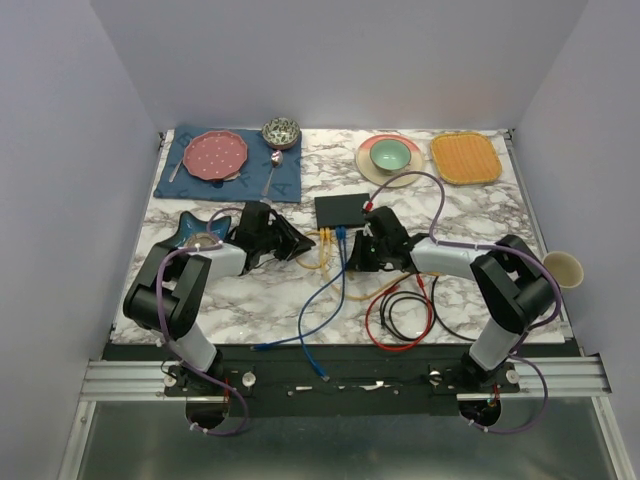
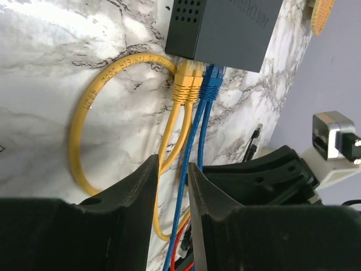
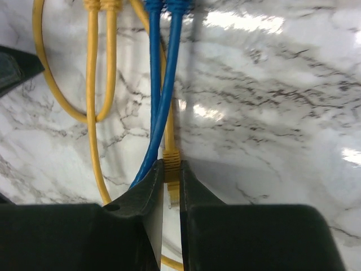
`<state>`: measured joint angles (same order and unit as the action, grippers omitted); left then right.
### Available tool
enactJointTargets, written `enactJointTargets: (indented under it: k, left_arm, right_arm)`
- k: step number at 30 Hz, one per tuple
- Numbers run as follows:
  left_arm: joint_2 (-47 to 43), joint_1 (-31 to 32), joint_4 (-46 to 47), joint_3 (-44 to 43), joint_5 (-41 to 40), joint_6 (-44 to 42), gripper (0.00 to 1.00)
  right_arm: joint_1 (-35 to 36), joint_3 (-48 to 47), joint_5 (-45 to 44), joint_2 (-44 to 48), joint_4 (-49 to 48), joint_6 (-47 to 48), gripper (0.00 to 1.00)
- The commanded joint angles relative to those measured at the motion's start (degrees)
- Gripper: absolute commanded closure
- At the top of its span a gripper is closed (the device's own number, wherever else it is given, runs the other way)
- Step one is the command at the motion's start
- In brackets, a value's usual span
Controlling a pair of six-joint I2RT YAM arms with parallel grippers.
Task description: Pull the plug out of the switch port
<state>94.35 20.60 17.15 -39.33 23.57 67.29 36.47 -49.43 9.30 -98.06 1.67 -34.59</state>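
The switch [image 1: 345, 208] [image 2: 225, 28] is a flat black box at mid-table. Two yellow plugs [image 2: 189, 84] and two blue plugs [image 2: 211, 84] sit in the ports on its near edge. My left gripper [image 1: 298, 246] [image 2: 172, 169] hovers just short of them, open, and the blue and yellow cables show through its gap, below the fingers. My right gripper [image 1: 352, 258] [image 3: 171, 167] is shut on a loose yellow plug [image 3: 171, 158] that lies on the marble away from the switch, its contacts pointing toward the camera. The switch is out of the right wrist view.
A dark blue star dish [image 1: 195, 228] sits by the left arm. At the back are a blue mat with a pink plate [image 1: 218, 155], a patterned bowl [image 1: 281, 131], a green bowl [image 1: 391, 155] and an orange mat [image 1: 465, 158]. Red and black cables [image 1: 400, 310] coil near the front.
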Motion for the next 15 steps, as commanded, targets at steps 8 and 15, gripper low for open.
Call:
enactJointTargets:
  k: [8, 15]
  left_arm:
    - [-4.43, -1.79, -7.39, -1.27, -4.76, -3.13, 0.54]
    - [-3.73, -2.06, -7.74, -2.24, -5.03, -3.22, 0.52]
  right_arm:
    - [8.26, 1.35, 12.92, -0.38, 12.47, 8.83, 0.99]
    - [10.02, 1.18, 20.66, 1.47, 12.92, 14.10, 0.99]
